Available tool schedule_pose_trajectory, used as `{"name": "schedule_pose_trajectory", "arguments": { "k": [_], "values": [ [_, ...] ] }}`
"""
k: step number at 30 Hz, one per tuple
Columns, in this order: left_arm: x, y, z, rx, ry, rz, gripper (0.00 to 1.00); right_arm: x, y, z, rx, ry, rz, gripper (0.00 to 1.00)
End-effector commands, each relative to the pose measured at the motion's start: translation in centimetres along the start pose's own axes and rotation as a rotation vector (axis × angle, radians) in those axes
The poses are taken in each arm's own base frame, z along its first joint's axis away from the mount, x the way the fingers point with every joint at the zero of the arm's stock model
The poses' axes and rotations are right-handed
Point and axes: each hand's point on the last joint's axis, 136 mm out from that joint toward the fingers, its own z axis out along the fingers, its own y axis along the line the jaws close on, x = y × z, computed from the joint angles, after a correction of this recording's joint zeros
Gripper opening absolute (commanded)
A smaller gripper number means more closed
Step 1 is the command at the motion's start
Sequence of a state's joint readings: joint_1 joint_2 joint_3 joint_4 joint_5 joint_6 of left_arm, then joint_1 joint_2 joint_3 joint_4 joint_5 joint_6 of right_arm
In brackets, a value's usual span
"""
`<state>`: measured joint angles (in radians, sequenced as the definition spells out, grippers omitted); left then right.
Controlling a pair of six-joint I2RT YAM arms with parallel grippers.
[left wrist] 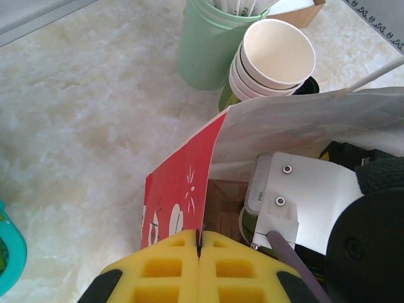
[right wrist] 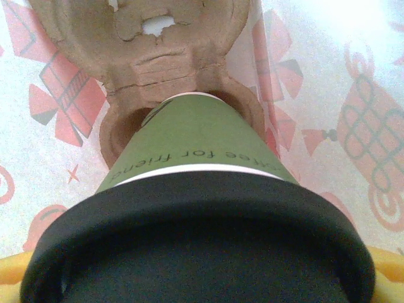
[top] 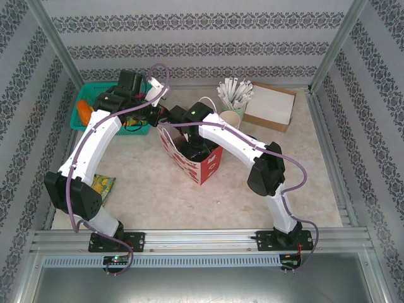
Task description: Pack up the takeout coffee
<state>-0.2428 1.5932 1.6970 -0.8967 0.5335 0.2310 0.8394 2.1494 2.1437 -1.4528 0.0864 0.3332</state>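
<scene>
— What does the top external view give?
— The gift bag [top: 201, 165] stands mid-table, a little toward the far edge. The left gripper [top: 154, 118] is at the bag's left rim, and the right arm [top: 233, 142] reaches down into its open mouth. A green basket [top: 85, 104] sits in the far left corner. A cardboard box [top: 271, 107] lies toward the far right corner, and a snack packet [top: 103, 187] lies near the left edge.

— And the left wrist view?
— The yellow pads [left wrist: 158, 265] are pressed together, pinching the top edge of the bag's red side wall. Beyond the bag stand stacked paper cups [left wrist: 274, 60] and a pale green tumbler [left wrist: 205, 47], just beside each other.

— The right wrist view?
— The takeout coffee [right wrist: 196, 142] is inside the bag. Its base is seated in a pocket of a brown pulp cup carrier [right wrist: 145, 57]. The right gripper [right wrist: 199, 278] is clamped on the cup at its black lid [right wrist: 189, 221], with a yellow pad showing at each side of the lid.
</scene>
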Motion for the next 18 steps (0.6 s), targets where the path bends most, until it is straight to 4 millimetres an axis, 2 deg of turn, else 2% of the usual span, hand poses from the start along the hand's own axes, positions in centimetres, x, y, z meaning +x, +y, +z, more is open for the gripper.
{"name": "schedule_pose_trajectory", "arguments": {
  "k": [1,18],
  "values": [
    [0.1,-0.8,0.4,0.031,0.003,0.016,0.00,0.1,-0.2,-0.4,-0.019,-0.009,-0.001,0.64],
    [0.1,-0.6,0.5,0.026,0.005,0.012,0.00,0.4,-0.3,1.3,-0.010,0.029,0.003,0.64]
  ]
}}
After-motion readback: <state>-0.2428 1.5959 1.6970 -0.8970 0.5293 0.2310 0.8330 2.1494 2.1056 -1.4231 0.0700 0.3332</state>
